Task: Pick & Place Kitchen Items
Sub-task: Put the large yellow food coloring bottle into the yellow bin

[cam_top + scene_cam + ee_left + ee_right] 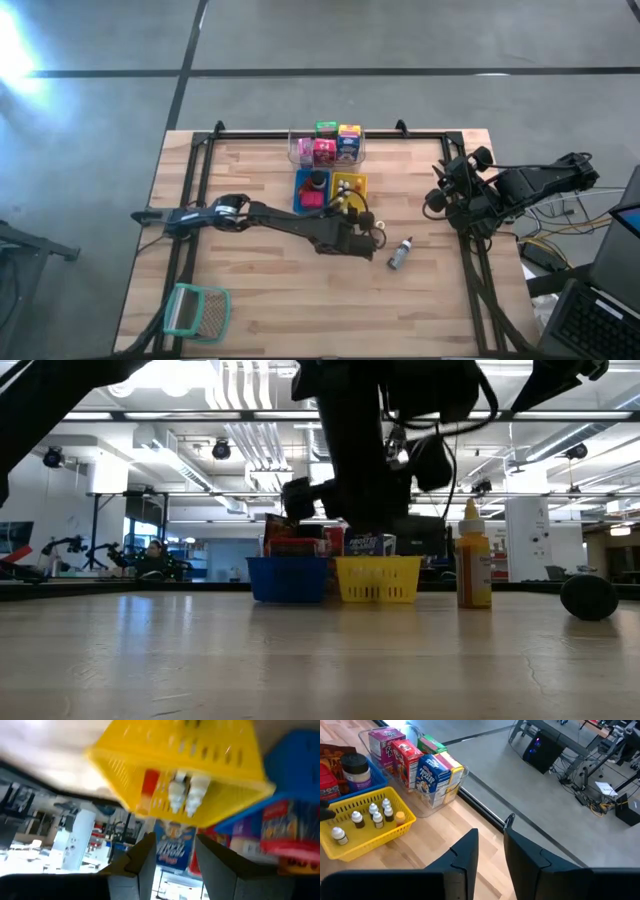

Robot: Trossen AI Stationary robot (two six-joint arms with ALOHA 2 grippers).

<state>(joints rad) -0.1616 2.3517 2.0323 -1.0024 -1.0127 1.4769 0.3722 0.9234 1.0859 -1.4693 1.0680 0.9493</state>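
My left gripper (172,865) hangs open just short of the yellow tray (352,184), near its front, with nothing between its fingers. Several tiny bottles (370,815) stand in that tray. A dark jar (356,770) sits in the blue tray (300,190) beside it. Coloured boxes (328,145) stand in the clear tub (445,795) behind. A yellow bottle (473,570) stands upright on the table, right of the yellow tray. A small grey bottle (400,253) lies on its side further right. My right gripper (490,855) waits by the right edge, narrowly open, holding nothing.
A teal-rimmed mesh basket (195,310) lies at the near left corner. A dark round thing (588,597) rests on the table to the right in the low view. A black frame (440,135) runs along the table's far and side edges. Bare wood stretches along the near side.
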